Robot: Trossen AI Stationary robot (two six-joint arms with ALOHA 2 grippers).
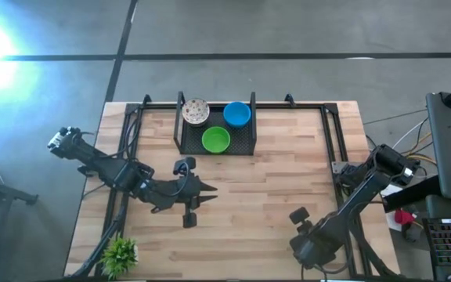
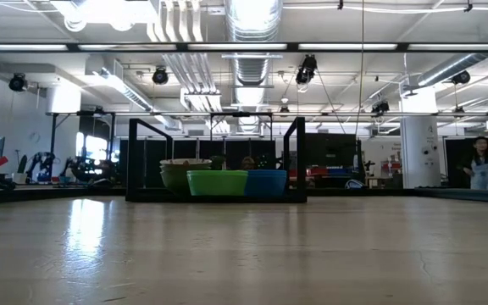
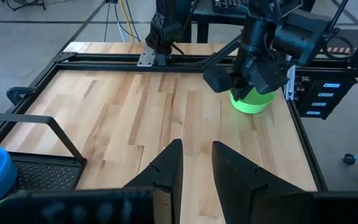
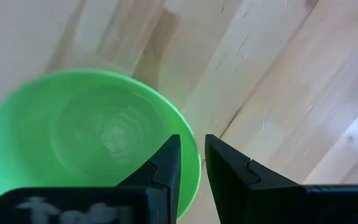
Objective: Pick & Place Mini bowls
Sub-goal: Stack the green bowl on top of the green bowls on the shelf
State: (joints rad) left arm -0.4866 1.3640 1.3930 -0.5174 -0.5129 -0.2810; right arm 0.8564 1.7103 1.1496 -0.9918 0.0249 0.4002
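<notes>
Right hand [image 3: 244,84] hovers over green bowl [image 3: 252,102] on table [image 3: 123,118].

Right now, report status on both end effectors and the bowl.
Left end effector open, empty, over table centre. Right end effector partly open over green bowl at its rim, right side. Left arm close to path toward tray.

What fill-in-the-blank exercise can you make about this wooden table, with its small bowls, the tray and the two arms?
1. The black wire-mesh tray holds ___ small round bowls.
2. Besides the white speckled bowl and the plain green bowl, the tray's third bowl is ___.
3. The lone bowl outside the tray, below the right gripper, is ___.
4. The spiky green potted plant stands on the ___ arm's side of the table.

Missing words: three; blue; green; left.
</notes>
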